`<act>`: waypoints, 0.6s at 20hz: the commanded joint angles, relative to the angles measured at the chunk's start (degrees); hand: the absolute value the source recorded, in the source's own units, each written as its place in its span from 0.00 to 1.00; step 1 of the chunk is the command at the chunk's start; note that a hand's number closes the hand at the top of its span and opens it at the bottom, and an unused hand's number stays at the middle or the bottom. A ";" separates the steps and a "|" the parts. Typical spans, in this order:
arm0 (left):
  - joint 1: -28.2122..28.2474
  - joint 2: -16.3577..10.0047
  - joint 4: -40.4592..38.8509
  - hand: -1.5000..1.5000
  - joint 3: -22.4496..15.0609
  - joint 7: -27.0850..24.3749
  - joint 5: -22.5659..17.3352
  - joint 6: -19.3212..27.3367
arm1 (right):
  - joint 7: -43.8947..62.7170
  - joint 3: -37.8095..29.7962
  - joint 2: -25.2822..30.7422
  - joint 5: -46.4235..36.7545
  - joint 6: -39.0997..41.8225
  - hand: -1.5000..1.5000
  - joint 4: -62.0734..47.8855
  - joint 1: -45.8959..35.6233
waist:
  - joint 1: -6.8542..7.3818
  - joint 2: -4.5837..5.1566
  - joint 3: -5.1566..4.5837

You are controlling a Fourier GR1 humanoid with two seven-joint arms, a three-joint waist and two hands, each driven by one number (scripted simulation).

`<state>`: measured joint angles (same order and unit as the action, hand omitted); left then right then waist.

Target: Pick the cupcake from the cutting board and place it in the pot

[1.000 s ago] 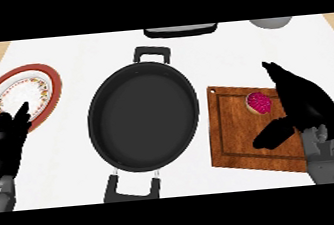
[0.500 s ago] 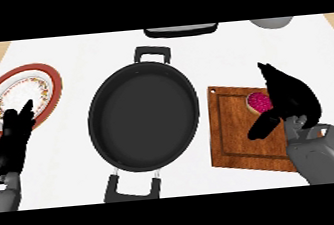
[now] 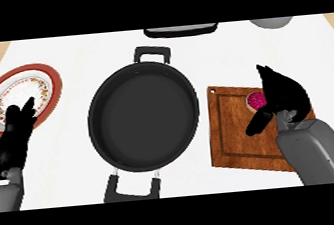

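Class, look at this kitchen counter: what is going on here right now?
The robot's right hand is spread over the pink cupcake on the wooden cutting board, thumb apart, and has not yet lifted it. The black pot beside the board holds nothing. The left hand rests open at the view's left, overlapping a red-rimmed plate.

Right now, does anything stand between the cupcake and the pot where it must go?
Nothing visible does. The cupcake sits on the cutting board, partly covered by the right hand. Only a narrow strip of bare counter lies between the board and the pot to its left.
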<state>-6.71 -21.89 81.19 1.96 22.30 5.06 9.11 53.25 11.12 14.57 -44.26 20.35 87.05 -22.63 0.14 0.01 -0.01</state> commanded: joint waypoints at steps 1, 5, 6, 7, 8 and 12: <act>0.94 0.23 -1.70 0.50 1.96 -2.78 0.20 -1.91 | 0.79 -3.67 0.41 0.56 3.42 0.00 -0.87 -0.72 | -0.04 -0.02 0.00; 1.68 1.08 2.10 0.50 2.53 -0.29 0.98 -2.39 | -3.27 -3.18 -2.11 -2.86 -0.75 0.00 -8.41 -1.74 | 0.17 0.01 0.01; 2.90 0.91 -0.25 0.50 4.22 -3.43 0.15 -3.36 | -2.99 -2.99 -1.34 -2.03 0.73 0.00 -1.13 3.45 | -0.07 -0.04 0.00; 2.66 2.45 -1.70 0.50 3.10 -4.81 2.07 -2.52 | -2.18 -3.51 -3.15 -2.90 0.13 0.00 -4.69 0.25 | 0.01 -0.01 0.00; 2.25 1.38 2.13 0.50 3.74 -0.52 1.58 -3.57 | -1.41 -4.65 -3.54 -2.37 1.46 0.00 -5.74 -1.66 | 0.08 -0.02 0.01; 2.56 2.20 4.46 0.50 3.99 1.79 3.29 -2.58 | -5.19 -7.85 -1.17 -1.16 1.83 0.00 -5.82 -0.45 | 0.03 -0.03 0.02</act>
<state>-4.07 -19.92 83.05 5.19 21.22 7.26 6.48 49.44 6.48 12.19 -46.59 20.35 81.96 -22.00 0.16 -0.01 0.01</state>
